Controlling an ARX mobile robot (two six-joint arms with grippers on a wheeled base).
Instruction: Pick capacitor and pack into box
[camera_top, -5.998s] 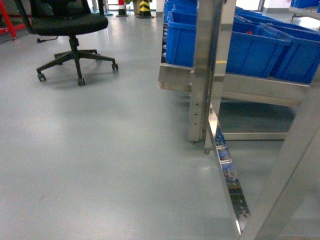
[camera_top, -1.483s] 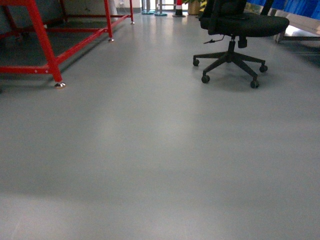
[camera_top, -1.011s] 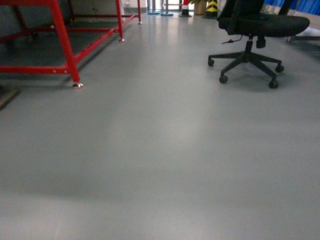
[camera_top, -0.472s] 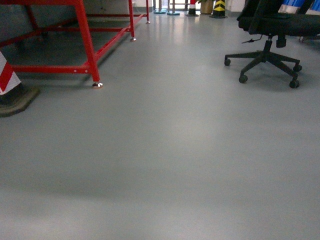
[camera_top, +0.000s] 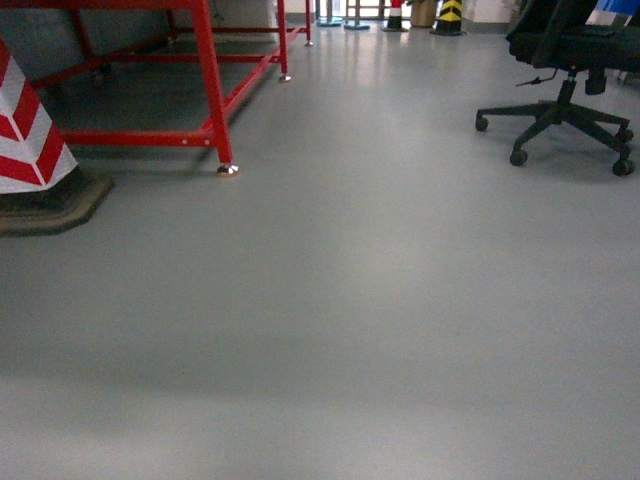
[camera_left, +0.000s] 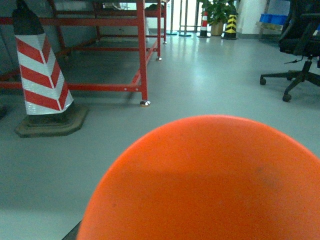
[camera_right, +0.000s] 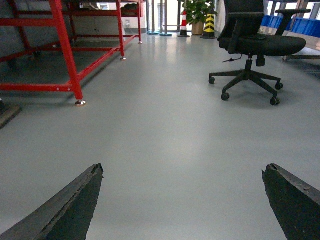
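Floor (camera_top: 360, 300) is smooth grey w/ a dull sheen, seamless, soft reflections from far doorway. Red painted steel frame (camera_top: 212, 90), square-section legs on small round metal feet, stands upper left in head view; its near foot rests on bare floor. Just left of it a red/white chevron-striped cone (camera_top: 28, 140), tapered, on a dark chunky rubber-like base, partly cut off by head-view edge; left wrist view shows its black cap. Black office chair (camera_top: 565, 95), five-star base on castors, padded fabric seat, sits upper right, well apart from frame. Far back: a yellow/black striped post (camera_top: 449, 14) and a potted plant (camera_right: 196, 11). No legible writing or labels anywhere. Wide open floor between frame and chair, and across whole near field. Right end effector (camera_right: 182, 200): two dark rough-edged wedge fingers at the lower corners of its wrist view, spread wide, nothing between them. Left end effector: holding the capacitor; left wrist view is mostly blocked by its smooth matte orange dome (camera_left: 210, 185), only a small dark part of one finger showing at its lower left edge. Box: not visible in any view.
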